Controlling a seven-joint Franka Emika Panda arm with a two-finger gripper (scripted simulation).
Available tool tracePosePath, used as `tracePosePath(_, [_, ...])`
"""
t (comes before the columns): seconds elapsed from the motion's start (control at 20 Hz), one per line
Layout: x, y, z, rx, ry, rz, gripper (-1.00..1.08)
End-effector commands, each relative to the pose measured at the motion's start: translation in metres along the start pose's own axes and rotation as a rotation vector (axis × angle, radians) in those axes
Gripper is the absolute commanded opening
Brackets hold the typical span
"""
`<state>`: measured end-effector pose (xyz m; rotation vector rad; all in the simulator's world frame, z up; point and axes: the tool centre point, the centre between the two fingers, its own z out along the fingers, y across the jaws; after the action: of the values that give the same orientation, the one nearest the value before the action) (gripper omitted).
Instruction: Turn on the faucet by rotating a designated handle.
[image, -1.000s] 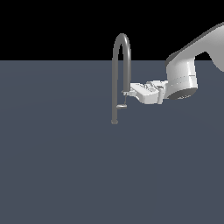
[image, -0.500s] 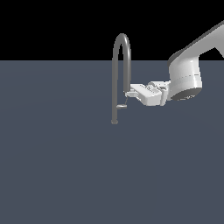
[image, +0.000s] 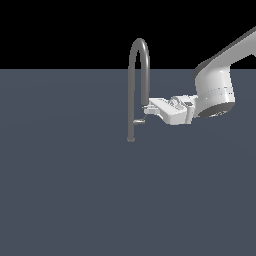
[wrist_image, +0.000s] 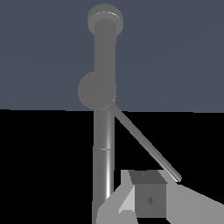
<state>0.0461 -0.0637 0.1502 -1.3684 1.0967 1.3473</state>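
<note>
Gripper: the gripper (image: 148, 111) is reaching in level from the exterior view's right, its white fingers (wrist_image: 148, 199) sitting against the far end of the handle (image: 139, 120); whether the jaws are parted or pressed together cannot be told from either view, and nothing is visibly clamped.
Handle: a thin grey rod (wrist_image: 146, 143) is jutting sideways from the stem, low on it, toward the gripper.
Faucet: the faucet (image: 135, 75) is standing upright on the flat slate surface (image: 75, 200), mid-scene, arching over to a spout end just above the fingers.
Risk: the fingers are likely bearing on the rod's very tip; a sideways push there could let it slip off the smooth metal; a high sweep could strike the spout end.
Materials: brushed grey metal tube, round base; glossy white arm (image: 220, 80) with boxy fingertips.
</note>
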Motion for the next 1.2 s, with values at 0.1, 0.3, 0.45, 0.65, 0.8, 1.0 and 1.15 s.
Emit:
tracePosePath(0.1, [0.012,0.018,-0.001,-0.008,-0.005,0.010,-1.00])
tracePosePath(0.3, [0.013,0.019,0.000,-0.007,-0.005,0.003,-1.00])
tracePosePath(0.45, [0.031,0.030,0.000,-0.008,-0.005,0.007,-1.00])
tracePosePath(0.65, [0.026,0.030,0.000,-0.012,-0.008,-0.010,-1.00])
tracePosePath(0.8, [0.045,0.032,0.000,-0.011,-0.007,-0.003,-1.00])
tracePosePath(1.0, [0.069,0.035,0.000,-0.010,-0.005,0.006,-1.00])
tracePosePath(1.15, [0.080,0.036,0.000,-0.009,-0.005,0.010,-1.00])
